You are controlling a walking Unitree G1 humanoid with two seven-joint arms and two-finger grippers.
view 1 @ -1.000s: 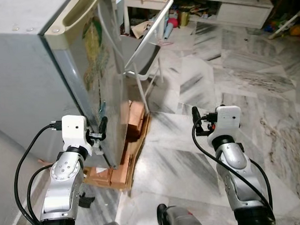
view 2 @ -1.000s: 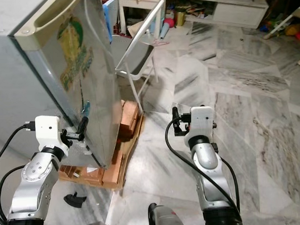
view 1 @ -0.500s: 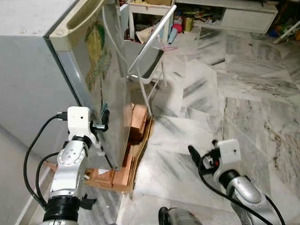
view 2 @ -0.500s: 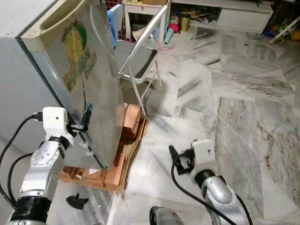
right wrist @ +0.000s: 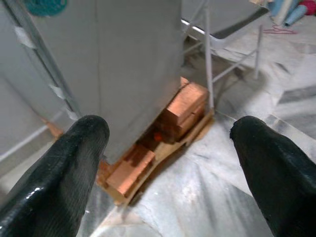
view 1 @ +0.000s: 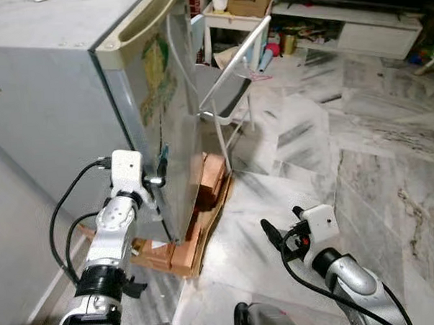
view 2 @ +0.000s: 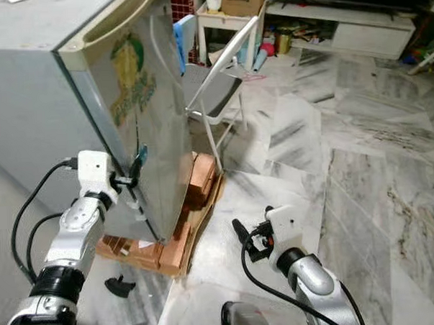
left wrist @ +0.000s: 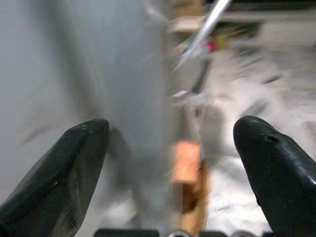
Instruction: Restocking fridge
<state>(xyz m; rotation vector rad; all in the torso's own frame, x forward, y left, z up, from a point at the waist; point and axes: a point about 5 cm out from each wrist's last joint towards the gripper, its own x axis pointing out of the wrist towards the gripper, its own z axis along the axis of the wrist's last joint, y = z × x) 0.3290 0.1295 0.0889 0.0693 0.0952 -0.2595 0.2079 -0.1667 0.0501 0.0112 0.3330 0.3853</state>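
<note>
At left of the frame, the left gripper [view 1: 162, 165] (fingers spread wide) is held against the fridge [view 1: 77, 104] door edge; the right gripper [view 1: 281, 235], lower centre, is likewise spread wide.

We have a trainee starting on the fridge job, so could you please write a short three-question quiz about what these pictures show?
1. True or false: the left gripper is at the edge of the fridge door.
2. What does the fridge stand on? A) wooden blocks B) a carpet C) a metal trolley
3. Fill in: both grippers have their fingers ____.

Key
1. True. It is raised against the door's edge, while the right gripper is low over the marble floor.
2. A. The wooden blocks lie under the fridge, beside the folding chair.
3. Open; each wrist view shows its two fingers spread wide apart.
</note>
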